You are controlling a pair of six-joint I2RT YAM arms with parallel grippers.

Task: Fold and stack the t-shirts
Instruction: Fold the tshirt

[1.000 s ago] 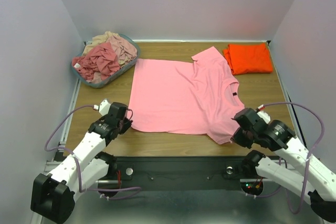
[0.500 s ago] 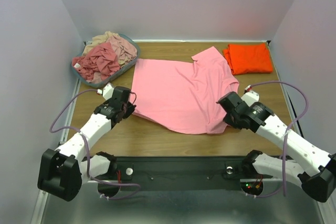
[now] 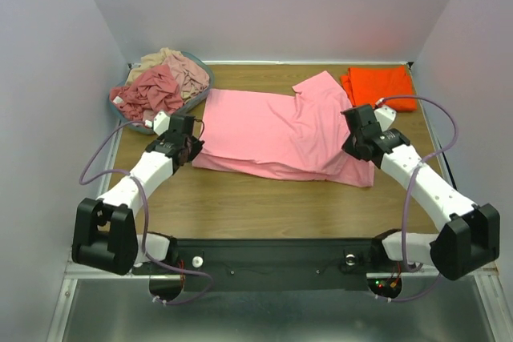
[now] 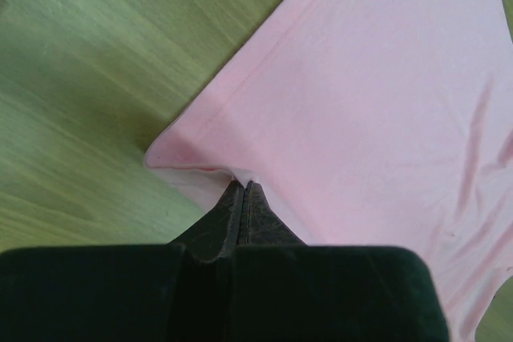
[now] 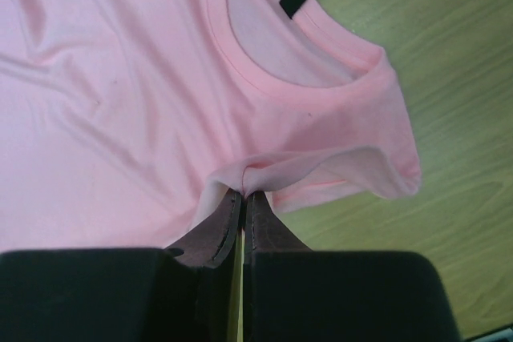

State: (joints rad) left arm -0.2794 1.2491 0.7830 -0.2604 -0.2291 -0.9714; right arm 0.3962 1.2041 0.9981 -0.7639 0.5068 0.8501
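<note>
Left tool point(image 4: 243, 187) and right tool point(image 5: 243, 195) both clamped tight, extended forward, well apart.

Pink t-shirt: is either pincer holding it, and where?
Both. The left pincer pinches a hem corner of the pink t-shirt, the right pincer a sleeve fold by its collar.

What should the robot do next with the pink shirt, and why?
Probably carry the pinched edge to about mid-shirt and lay it down: the left gripper and right gripper are shut on the pink shirt, only part folded.
</note>
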